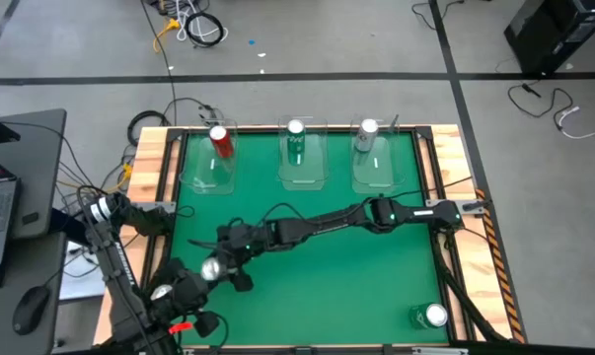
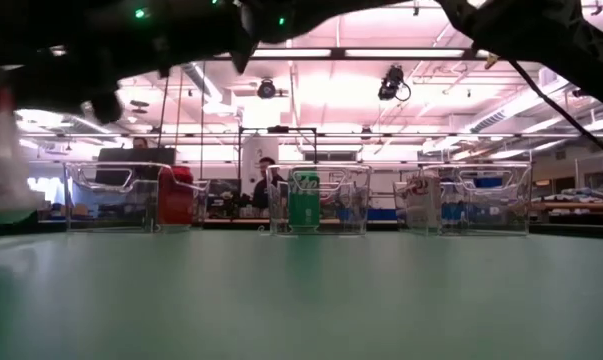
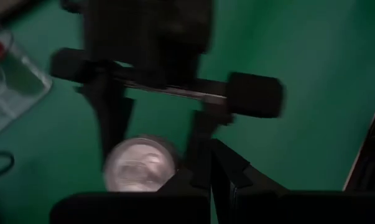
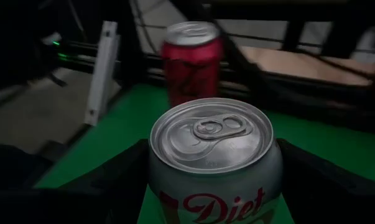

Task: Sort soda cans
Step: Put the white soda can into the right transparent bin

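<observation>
The right gripper (image 1: pixel 221 266) reaches far across the green table (image 1: pixel 356 286) toward its near-left part, and its 2 fingers (image 4: pixel 112 177) are pressed against the sides of a silver-white Diet can (image 4: pixel 215 162), which stands upright between them with its shiny top facing up. From above, that same can shows as a bright round top (image 1: pixel 212 268) just in front of the right arm's wrist. The left wrist view looks down on it too: the can top (image 3: pixel 140 165) sits between 2 dark fingers of the right gripper (image 3: pixel 156 134).

Just beyond the held can, a red can (image 4: pixel 192 62) stands upright near the table's left edge; in the high view it is only a silver round top beside the left arm. The left gripper (image 1: pixel 193 320) sits at the near-left corner of the table, close to the held can; its fingers are closed.

Along the far edge of the table stand 3 clear plastic bins. The left bin (image 1: pixel 210 158) holds 1 red can (image 1: pixel 219 140), the middle bin (image 1: pixel 303 158) holds 1 green can (image 1: pixel 296 138), and the right bin (image 1: pixel 376 158) holds 1 silver-white can (image 1: pixel 367 134). Another green can (image 1: pixel 430 316) stands alone near the table's near-right corner, well apart from the held can
</observation>
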Tool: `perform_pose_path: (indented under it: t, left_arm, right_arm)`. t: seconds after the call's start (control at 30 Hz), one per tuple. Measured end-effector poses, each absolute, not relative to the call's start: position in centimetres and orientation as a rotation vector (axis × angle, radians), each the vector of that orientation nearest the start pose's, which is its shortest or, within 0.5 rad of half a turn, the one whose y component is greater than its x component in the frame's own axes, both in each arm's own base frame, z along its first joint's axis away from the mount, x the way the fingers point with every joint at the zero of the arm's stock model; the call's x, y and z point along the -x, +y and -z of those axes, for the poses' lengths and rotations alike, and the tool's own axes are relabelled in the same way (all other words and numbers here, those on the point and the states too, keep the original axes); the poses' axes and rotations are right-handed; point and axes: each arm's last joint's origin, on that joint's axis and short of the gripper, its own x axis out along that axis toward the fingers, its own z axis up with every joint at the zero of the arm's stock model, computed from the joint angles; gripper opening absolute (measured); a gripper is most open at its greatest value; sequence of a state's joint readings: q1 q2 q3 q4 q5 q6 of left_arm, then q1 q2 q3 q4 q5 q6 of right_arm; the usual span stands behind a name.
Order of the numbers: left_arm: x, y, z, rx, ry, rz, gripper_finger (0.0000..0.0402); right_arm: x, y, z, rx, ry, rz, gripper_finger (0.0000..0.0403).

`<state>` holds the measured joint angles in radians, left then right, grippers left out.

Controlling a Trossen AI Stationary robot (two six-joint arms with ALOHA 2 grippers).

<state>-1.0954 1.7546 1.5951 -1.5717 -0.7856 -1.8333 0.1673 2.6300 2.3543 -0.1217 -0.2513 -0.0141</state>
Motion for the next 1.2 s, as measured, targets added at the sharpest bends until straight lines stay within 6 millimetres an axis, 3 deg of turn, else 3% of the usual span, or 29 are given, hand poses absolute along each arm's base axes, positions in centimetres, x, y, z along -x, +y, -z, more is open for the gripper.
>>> perform_pose_path:
  t: [0.57,0.73,0.97,1.2]
  left_arm:
    - [-16.0,-26.2,-29.8,0.162,0.670,-0.563,0.0000]
    - [-16.0,-26.2,-29.9,0.141,0.653,-0.554,0.0000]
    - [-16.1,-26.2,-29.9,0.137,0.646,-0.553,0.0000]
    - [-16.3,-26.1,-30.0,0.102,0.618,-0.546,0.0000]
  right_arm:
    - [-54.9,2.7,-28.1,0.140,0.484,-0.165,0.0307]
    - [-52.8,0.4,-32.1,0.183,0.478,-0.074,0.0307]
    - [-47.6,-3.4,-39.2,0.218,0.476,0.084,0.0307]
    - [-39.8,-6.0,-46.5,0.235,0.460,0.296,0.0307]
